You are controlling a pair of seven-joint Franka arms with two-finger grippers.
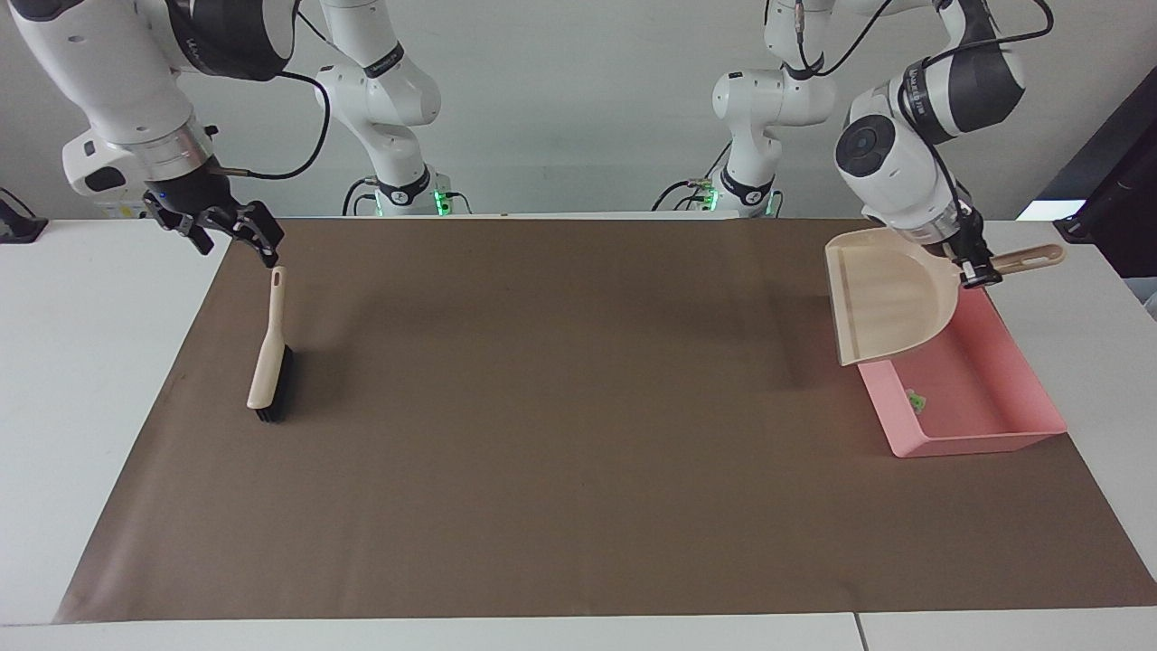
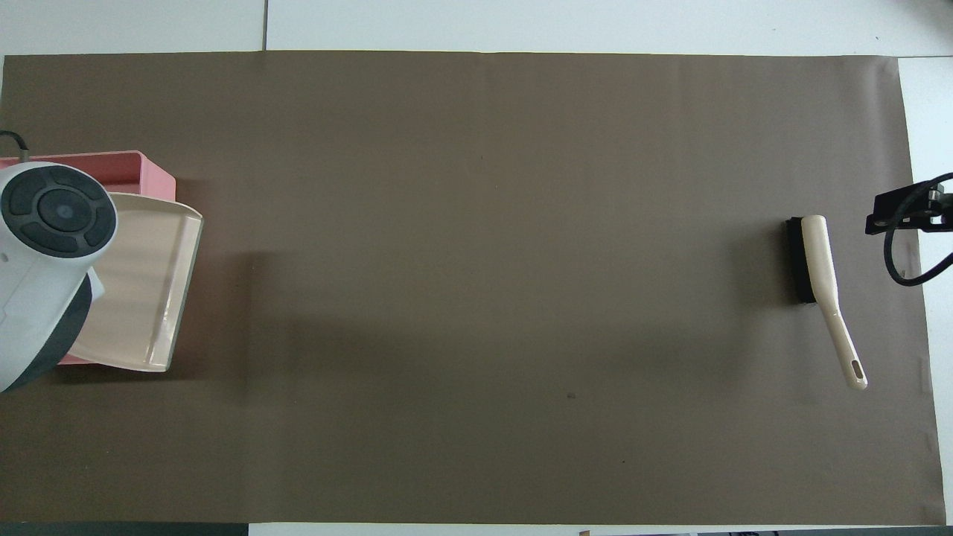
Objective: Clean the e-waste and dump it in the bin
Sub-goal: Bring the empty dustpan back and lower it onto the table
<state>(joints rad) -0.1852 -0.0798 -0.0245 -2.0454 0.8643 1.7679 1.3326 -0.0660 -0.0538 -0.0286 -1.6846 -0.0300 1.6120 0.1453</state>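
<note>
Left tool (image 1: 974, 271) grips beige dustpan (image 1: 890, 294) over pink bin (image 1: 981, 402); no legible labels

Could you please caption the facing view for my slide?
Left gripper holds the beige dustpan above the pink bin containing e-waste; brush lies aside.

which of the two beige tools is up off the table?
The dustpan: the left gripper holds it by the handle, in the air over the pink bin. The brush lies flat on the mat at the right arm's end.
</note>
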